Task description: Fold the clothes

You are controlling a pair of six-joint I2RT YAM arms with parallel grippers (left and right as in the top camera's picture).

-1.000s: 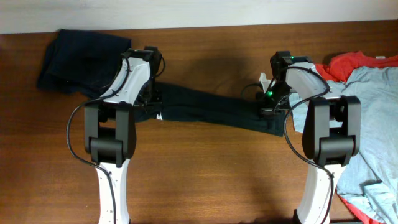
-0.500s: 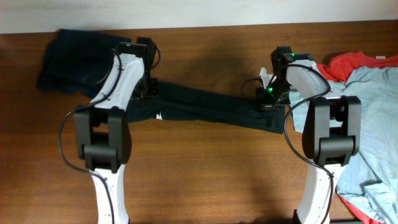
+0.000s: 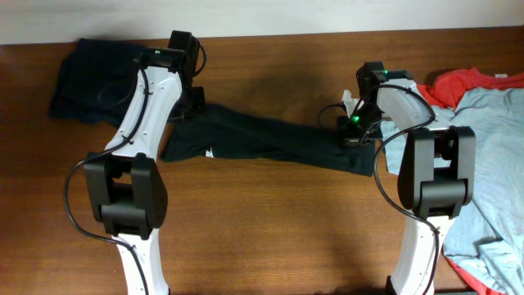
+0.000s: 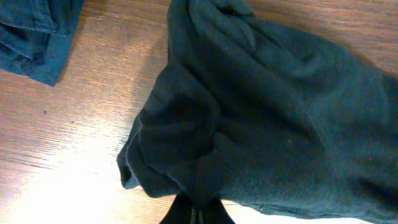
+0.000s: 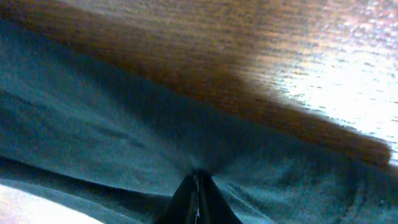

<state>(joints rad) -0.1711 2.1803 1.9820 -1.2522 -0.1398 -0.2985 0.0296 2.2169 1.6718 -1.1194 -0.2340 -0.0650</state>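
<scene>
Blocked mid-table by a long black-navy cloth T-shirt [image 3: 270, 141] stretched left to right. Hemmed at far left by a folded navy cloth garment [image 3: 94, 78], at right by a pale grey-blue cloth garment [image 3: 491, 164] and an orange-red cloth garment [image 3: 463, 84]. Left open along the near strip of the brown wooden table [image 3: 270, 238].

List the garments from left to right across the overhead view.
Folded navy cloth garment at the far left → long black-navy T-shirt with a small white mark, stretched across the middle → heap of pale grey-blue and orange-red garments at the right edge.
</scene>
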